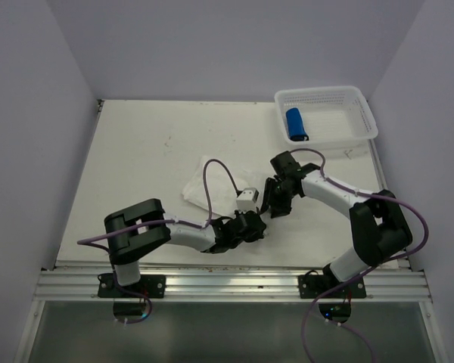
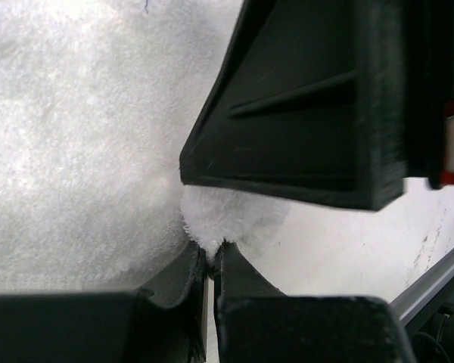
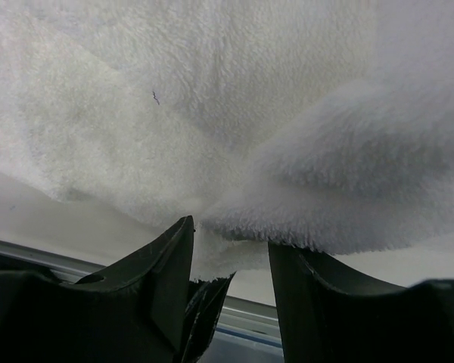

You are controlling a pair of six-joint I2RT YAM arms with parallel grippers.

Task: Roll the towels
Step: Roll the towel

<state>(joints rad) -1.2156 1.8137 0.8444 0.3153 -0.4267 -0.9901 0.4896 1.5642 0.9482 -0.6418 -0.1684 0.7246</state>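
Surroundings: white table (image 1: 136,151), pale walls on three sides, a metal rail (image 1: 234,286) along the near edge with both arm bases bolted to it. A white perforated basket (image 1: 318,91) sits at the far right corner of the table. The blue towel (image 1: 296,124) lies inside it, rolled into a short cylinder, toward the basket's left side.

The white towel (image 1: 199,187) lies near the middle of the table, crumpled and not rolled. Only its left part shows from above, since both wrists cover the rest. A purple cable (image 1: 206,178) loops up over the cloth from the left arm.

Left arm (image 1: 185,234): elbow folded back near its base, forearm reaching right and low across the table. The left claw (image 2: 209,249) is pressed together on a small tuft at the edge of the white towel. Its two fingers meet with only the fluff between them. Bare table shows just to the right of the pinch. A black moulded part of the right arm fills the upper right of the left wrist view, just above the tuft, so the two wrists work very close together.

Right arm (image 1: 340,195): elbow out to the right, forearm angled up and left, wrist bent back down toward the cloth. The right claw (image 3: 231,238) stands spread. A thick fold of the white towel lies over its fingertips, and a thin edge of cloth hangs into the gap against the left finger. From above, it sits just beyond the left claw, the two nearly touching.
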